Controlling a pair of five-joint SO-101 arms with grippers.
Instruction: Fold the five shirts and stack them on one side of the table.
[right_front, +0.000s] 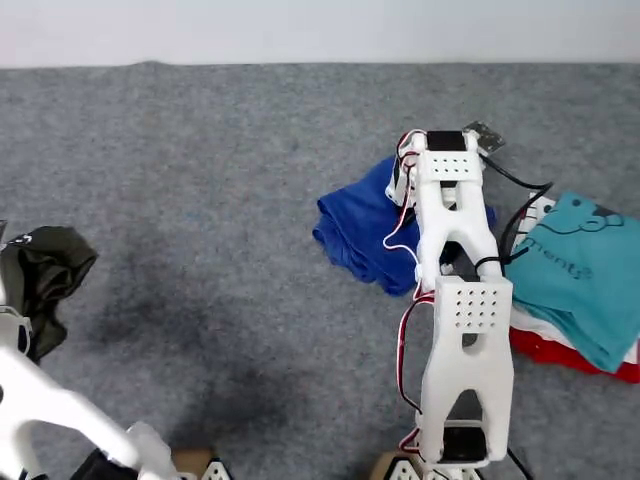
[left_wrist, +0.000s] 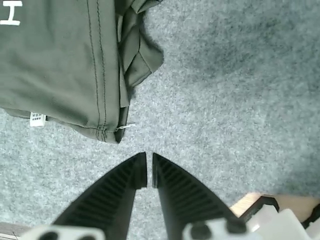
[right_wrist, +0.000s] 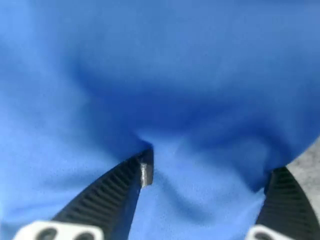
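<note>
A crumpled blue shirt (right_front: 362, 228) lies right of the table's middle. My right arm (right_front: 447, 175) stretches over its right part. My right gripper (right_wrist: 210, 175) is open and pressed down into the blue shirt (right_wrist: 165, 75), with cloth bulging between its fingers. A dark olive shirt (right_front: 42, 272) lies bunched at the left edge. Just off its hem (left_wrist: 107, 132), my left gripper (left_wrist: 149, 170) is shut and holds nothing, over bare carpet. At the right edge a folded teal shirt (right_front: 585, 270) tops a stack with a white one and a red one (right_front: 560, 352) under it.
Grey carpet (right_front: 220, 180) covers the table, with wide free room in the middle and at the back. My left arm (right_front: 50, 405) comes in from the front left corner. A pale wall runs along the far edge.
</note>
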